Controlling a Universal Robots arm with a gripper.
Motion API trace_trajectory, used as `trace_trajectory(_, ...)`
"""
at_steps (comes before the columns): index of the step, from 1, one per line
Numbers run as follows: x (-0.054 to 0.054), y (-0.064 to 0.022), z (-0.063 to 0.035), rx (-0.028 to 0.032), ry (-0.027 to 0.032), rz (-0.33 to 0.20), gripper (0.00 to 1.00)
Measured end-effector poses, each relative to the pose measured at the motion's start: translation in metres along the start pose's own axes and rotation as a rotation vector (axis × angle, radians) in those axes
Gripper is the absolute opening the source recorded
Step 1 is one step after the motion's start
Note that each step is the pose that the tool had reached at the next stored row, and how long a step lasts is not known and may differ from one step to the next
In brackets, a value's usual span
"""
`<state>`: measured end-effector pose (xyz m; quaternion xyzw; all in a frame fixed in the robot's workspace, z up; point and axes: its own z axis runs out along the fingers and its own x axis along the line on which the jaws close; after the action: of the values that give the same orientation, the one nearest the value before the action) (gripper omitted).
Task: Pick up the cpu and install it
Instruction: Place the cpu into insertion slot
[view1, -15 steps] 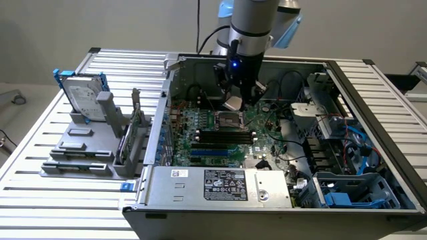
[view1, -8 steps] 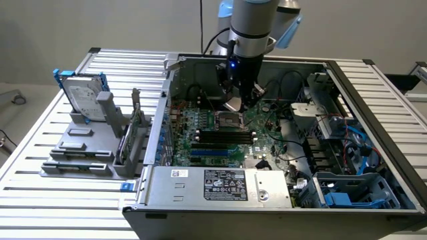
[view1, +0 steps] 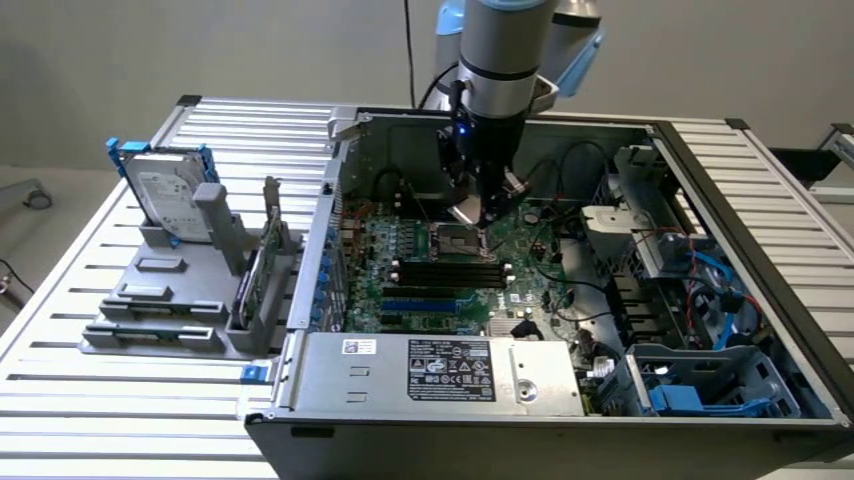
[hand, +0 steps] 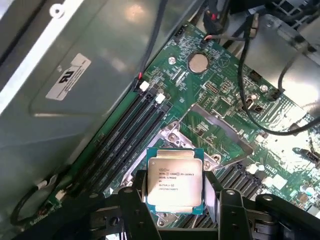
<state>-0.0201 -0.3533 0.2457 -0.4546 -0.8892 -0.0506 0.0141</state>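
The cpu (hand: 175, 178), a small square chip with a pale silvery printed top, sits between the two dark fingers (hand: 134, 200) of my gripper (hand: 176, 196), which is shut on its edges. Just beneath it lies the metal-framed socket (hand: 176, 136) on the green motherboard (hand: 220, 105), and the chip hangs slightly off the socket's centre. In the exterior view my gripper (view1: 478, 208) reaches straight down into the open computer case, with its tips just above the socket (view1: 454, 241).
Black memory slots (hand: 125, 135) run beside the socket, and the case wall (hand: 75, 90) rises past them. Loose black cables (hand: 260, 100) cross the board. A hard drive (view1: 171, 190) stands in a grey rack at the exterior view's left. The power supply (view1: 441, 372) fills the case front.
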Motion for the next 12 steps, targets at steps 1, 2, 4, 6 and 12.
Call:
trace_trajectory(1,0.0000,0.0000,0.0003,-0.0013,-0.0014,0.018,0.55)
trace_trajectory(2,0.0000,0.0000,0.0006,-0.0025,-0.0028,0.036,0.55)
trace_trajectory(4,-0.0001,-0.0001,0.0011,-0.0051,-0.0057,0.073,0.55)
trace_trajectory(6,-0.0001,-0.0001,0.0017,-0.0077,-0.0085,0.109,0.55)
trace_trajectory(12,-0.0002,-0.0003,0.0033,-0.0129,-0.0146,0.202,0.55)
